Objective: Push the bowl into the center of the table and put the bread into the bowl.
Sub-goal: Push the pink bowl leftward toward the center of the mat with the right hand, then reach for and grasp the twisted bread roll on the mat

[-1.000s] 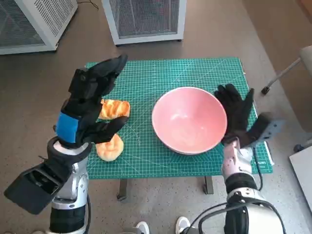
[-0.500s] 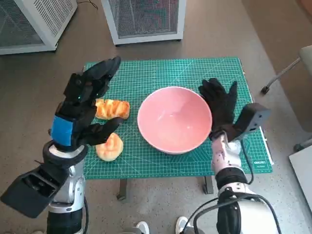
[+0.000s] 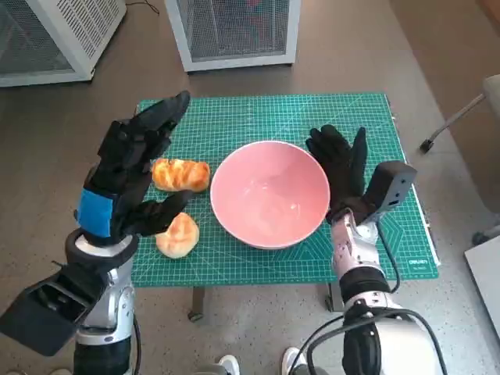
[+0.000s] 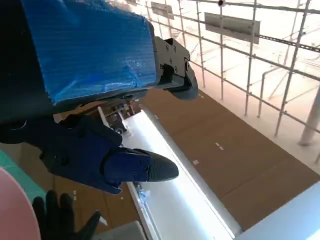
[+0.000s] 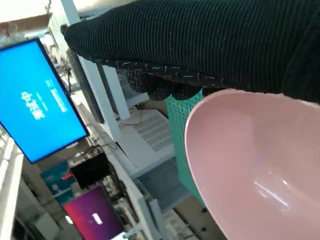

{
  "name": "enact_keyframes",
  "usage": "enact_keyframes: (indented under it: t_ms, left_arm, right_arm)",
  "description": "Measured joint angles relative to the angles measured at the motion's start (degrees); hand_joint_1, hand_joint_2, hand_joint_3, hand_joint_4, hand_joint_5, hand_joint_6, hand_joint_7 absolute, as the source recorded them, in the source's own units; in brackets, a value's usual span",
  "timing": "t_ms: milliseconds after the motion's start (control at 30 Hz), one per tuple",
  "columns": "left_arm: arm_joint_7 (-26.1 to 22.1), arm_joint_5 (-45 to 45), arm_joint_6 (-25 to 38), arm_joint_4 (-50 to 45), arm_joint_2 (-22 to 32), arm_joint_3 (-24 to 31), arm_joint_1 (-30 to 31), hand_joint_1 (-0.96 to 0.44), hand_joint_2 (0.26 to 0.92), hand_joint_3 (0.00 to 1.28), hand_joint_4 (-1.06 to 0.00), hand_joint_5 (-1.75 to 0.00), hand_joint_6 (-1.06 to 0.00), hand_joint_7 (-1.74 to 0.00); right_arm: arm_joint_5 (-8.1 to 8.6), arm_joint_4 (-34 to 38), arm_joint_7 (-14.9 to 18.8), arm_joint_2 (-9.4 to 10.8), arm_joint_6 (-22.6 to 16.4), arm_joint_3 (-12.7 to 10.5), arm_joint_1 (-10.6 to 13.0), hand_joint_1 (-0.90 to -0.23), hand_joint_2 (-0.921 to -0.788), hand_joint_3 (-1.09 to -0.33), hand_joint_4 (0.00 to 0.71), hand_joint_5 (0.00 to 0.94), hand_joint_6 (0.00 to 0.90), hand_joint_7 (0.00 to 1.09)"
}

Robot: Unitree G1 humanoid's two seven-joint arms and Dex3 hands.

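Grey-brown floor surrounds a small worktop [image 3: 367, 109] covered by a green gridded cutting mat [image 3: 258, 117], with two white perforated metal cabinets [image 3: 234, 31] standing beyond its far edge. From the head view, a round pink plastic bowl [image 3: 269, 194] sits near the middle of the mat. Beside the bowl, on the side of the robot's left arm, lie two golden-brown bread rolls: an elongated roll [image 3: 181, 174] just beside the bowl's rim and a rounder roll [image 3: 177, 234] nearer the robot, apart from the bowl. The left hand [image 3: 129, 172] hangs above the rolls with its fingers spread and holds nothing. The right hand [image 3: 337, 168] stands upright, fingers spread, flat against the bowl's outer wall on the side away from the rolls.

Seen from the left wrist, the blue-taped back of the left hand [image 4: 90, 50] fills much of the picture, its black fingers [image 4: 125, 165] extended around nothing; a sliver of the pink bowl [image 4: 15, 205] and the gloved right hand [image 4: 60, 217] show in one corner.

From the right wrist, the knitted glove [image 5: 210, 40] lies against the bowl's rim [image 5: 192, 145], with the green mat [image 5: 177, 115] behind and a blue screen [image 5: 35, 100] farther back.
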Motion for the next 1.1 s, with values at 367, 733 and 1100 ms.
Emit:
enact_keyframes:
  t_ms: [367, 733, 1100]
  left_arm:
    - [0.5, 0.2, -0.6, 0.3, 0.2, 0.9, 0.4, -0.51, 0.921, 0.25, -0.4, -0.01, -0.27, -0.44]
    - [1.2, 1.6, -0.9, 2.2, 0.5, 1.7, 0.1, -0.52, 0.921, 0.25, -0.39, 0.0, -0.28, -0.41]
    - [1.3, 1.9, -1.7, 4.4, 0.4, 1.3, -1.9, -0.53, 0.921, 0.25, -0.38, 0.0, -0.28, -0.38]
  right_arm:
    - [-0.07, -4.8, 7.4, -1.6, -12.7, 0.6, -0.6, -0.528, -0.921, -0.732, 0.317, 0.004, 0.051, 0.61]
    - [6.68, -17.3, 23.8, -3.0, -25.5, 1.6, 1.9, -0.601, -0.921, -0.682, 0.346, 0.016, 0.052, 0.65]
    - [15.7, -38.4, 33.1, -2.5, -22.4, 6.3, 11.7, -0.607, -0.921, -0.623, 0.35, 0.013, 0.068, 0.64]
